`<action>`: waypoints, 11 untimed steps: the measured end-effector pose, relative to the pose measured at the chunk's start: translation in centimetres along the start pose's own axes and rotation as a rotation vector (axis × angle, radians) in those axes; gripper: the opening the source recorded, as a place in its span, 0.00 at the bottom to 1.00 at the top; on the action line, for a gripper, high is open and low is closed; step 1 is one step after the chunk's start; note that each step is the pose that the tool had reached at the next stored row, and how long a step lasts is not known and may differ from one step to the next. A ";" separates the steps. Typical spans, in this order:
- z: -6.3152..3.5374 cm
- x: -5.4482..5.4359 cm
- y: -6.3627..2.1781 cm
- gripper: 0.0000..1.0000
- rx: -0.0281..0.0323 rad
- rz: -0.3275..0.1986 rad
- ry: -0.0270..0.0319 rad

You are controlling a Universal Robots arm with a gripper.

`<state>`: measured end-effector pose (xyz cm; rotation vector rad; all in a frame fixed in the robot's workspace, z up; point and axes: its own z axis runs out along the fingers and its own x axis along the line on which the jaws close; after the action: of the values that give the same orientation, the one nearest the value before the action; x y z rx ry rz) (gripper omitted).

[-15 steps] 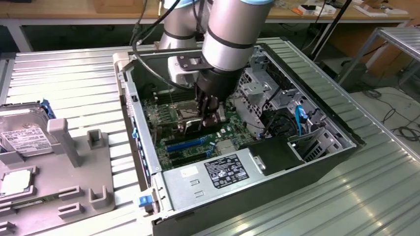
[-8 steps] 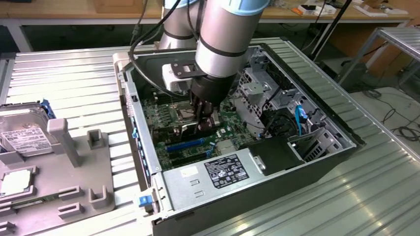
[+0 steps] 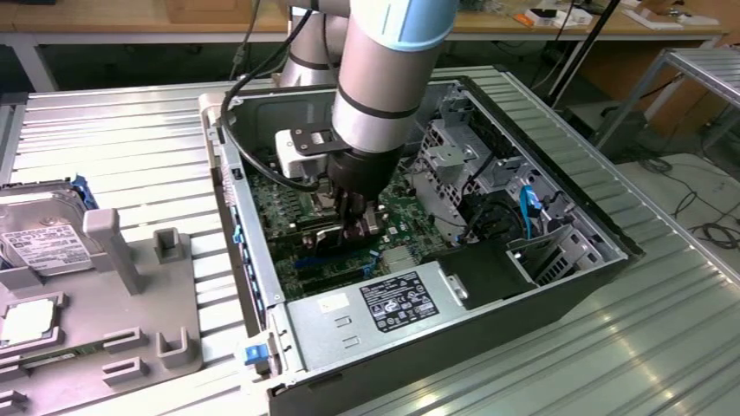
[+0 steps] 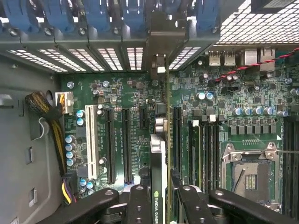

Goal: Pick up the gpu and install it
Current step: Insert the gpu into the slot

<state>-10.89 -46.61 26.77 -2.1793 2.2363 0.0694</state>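
The gpu shows edge-on in the wrist view as a thin upright card with a green label near my fingers. Its dark end bracket reaches up to the rear slot openings of the case. My gripper is shut on the card, one black finger on each side of it. The card stands over the motherboard, between the long black expansion slots; whether it is seated in a slot is hidden. In the exterior view the gripper is low inside the open computer case, with the gpu dark beneath it.
An empty CPU socket lies beside the card. A power supply fills the case's near end, with a drive cage and blue cables at the exterior view's right. A silver hard drive rests on a grey fixture outside the case.
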 end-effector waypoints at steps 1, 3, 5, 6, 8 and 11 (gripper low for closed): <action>0.25 0.0 0.00 0.27 0.0002 0.000 0.0003; 0.26 0.0 0.00 0.27 0.0002 0.000 0.0002; 0.26 -0.1 0.02 0.27 0.0002 0.000 0.0003; 0.26 -0.1 0.03 0.27 0.0001 -0.001 0.0002; 0.30 -0.1 0.03 0.27 0.0000 -0.003 -0.0010; 0.40 0.0 0.07 0.27 0.0000 -0.003 -0.0011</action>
<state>-10.97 -46.55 26.37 -2.1821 2.2323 0.0705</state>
